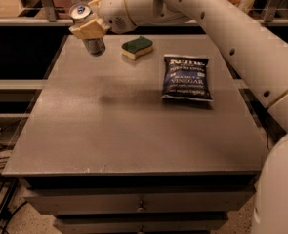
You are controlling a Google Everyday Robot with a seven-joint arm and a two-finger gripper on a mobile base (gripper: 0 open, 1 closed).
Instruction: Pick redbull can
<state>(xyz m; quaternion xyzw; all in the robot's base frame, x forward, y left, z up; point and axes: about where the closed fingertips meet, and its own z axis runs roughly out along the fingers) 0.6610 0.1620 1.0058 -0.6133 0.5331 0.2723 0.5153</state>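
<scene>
The gripper is closed around the tilted redbull can, seemingly held clear of the table beneath it, where a shallow grip could let it slip out.

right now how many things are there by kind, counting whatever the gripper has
drink cans: 1, the redbull can, held by the gripper over the far left corner of the table
sponges: 1, the green sponge
chip bags: 1, the dark blue chip bag
total: 3
</scene>
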